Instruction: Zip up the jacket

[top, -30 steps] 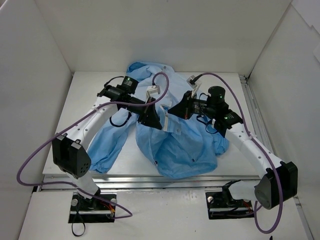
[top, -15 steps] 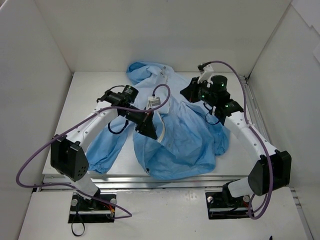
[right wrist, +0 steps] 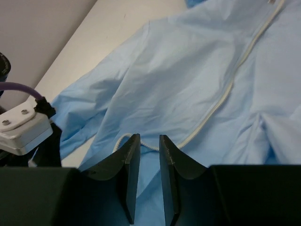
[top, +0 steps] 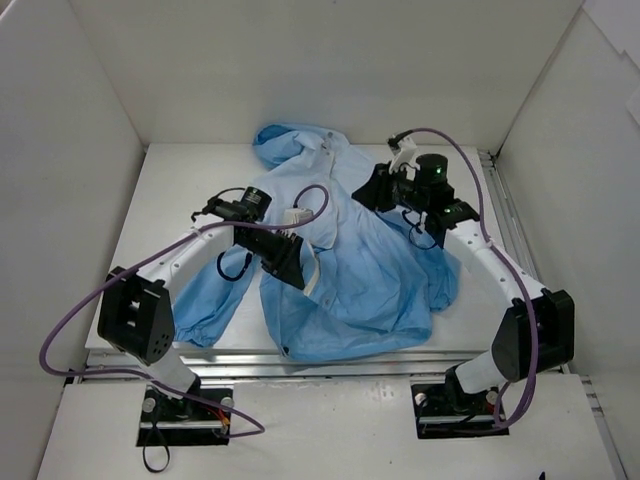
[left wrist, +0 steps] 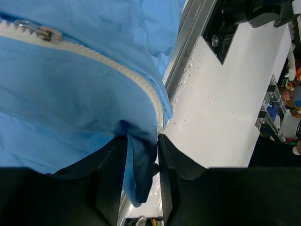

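Note:
The light-blue jacket lies spread on the white table, hood at the back. Its white zipper runs down to the hem, with the metal slider up the track. My left gripper is low at the jacket's front left hem. In its wrist view the left gripper has its jaws slightly apart, with a bunched fold of hem fabric filling the gap. My right gripper hovers above the jacket's right shoulder. Seen from its wrist, the right gripper is narrowly open with nothing in it, and the zipper lies below.
White walls box in the table on three sides. A metal rail runs along the front edge, right by the jacket's hem. The left arm's white connector block and purple cable sit over the jacket's left half.
The right gripper has let go of the fabric and moved back-right from the jacket's middle. The left gripper carried the hem toward the front edge, and the jacket's front now lies flatter.

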Tool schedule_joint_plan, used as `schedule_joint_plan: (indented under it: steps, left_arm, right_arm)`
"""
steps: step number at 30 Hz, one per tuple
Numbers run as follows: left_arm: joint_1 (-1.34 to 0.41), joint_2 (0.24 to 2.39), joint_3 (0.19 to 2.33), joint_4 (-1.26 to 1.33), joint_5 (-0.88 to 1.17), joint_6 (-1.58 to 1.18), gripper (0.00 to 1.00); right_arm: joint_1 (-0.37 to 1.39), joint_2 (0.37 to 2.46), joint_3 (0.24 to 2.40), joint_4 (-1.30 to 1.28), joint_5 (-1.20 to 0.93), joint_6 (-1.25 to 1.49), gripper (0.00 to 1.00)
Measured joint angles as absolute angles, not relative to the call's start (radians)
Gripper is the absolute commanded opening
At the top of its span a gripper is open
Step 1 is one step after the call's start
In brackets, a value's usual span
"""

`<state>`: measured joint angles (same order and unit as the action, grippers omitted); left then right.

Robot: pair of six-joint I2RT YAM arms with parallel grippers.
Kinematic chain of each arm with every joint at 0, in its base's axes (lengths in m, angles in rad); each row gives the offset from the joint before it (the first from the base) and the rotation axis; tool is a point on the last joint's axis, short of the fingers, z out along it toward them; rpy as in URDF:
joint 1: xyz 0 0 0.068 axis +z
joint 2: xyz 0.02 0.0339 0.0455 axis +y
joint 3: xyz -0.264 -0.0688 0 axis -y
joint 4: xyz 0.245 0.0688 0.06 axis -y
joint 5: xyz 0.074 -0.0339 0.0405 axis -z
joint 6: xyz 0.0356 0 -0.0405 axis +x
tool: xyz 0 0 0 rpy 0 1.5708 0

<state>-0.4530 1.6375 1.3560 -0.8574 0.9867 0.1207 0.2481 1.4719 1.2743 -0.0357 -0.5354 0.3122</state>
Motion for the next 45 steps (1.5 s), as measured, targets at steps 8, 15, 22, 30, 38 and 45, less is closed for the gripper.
schedule_joint_plan:
  steps: [8, 15, 22, 30, 38, 45]
  left_arm:
    - [-0.454, 1.564, 1.182, -0.833, 0.785, -0.078, 0.65]
    - [-0.479, 1.320, 1.155, -0.779, 0.591, -0.366, 0.70]
    - [-0.581, 1.341, 1.214, -0.680, 0.492, -0.612, 0.79]
    - [-0.669, 1.552, 1.225, -0.667, 0.370, -0.731, 0.78]
    - [-0.669, 1.625, 1.216, -0.666, 0.304, -0.760, 0.17]
    - [-0.668, 1.636, 1.188, -0.604, 0.295, -0.693, 0.00]
  right_arm:
    - [0.320, 1.436, 1.046, -0.065, -0.546, 0.326, 0.42]
    - [0.379, 1.385, 1.001, -0.111, -0.488, 0.321, 0.44]
    - [0.406, 1.368, 1.001, -0.121, -0.455, 0.315, 0.44]
    - [0.406, 1.361, 1.000, -0.133, -0.444, 0.313, 0.45]
    - [0.413, 1.326, 0.992, -0.140, -0.442, 0.313, 0.45]
    - [0.420, 1.325, 0.991, -0.142, -0.468, 0.315, 0.47]
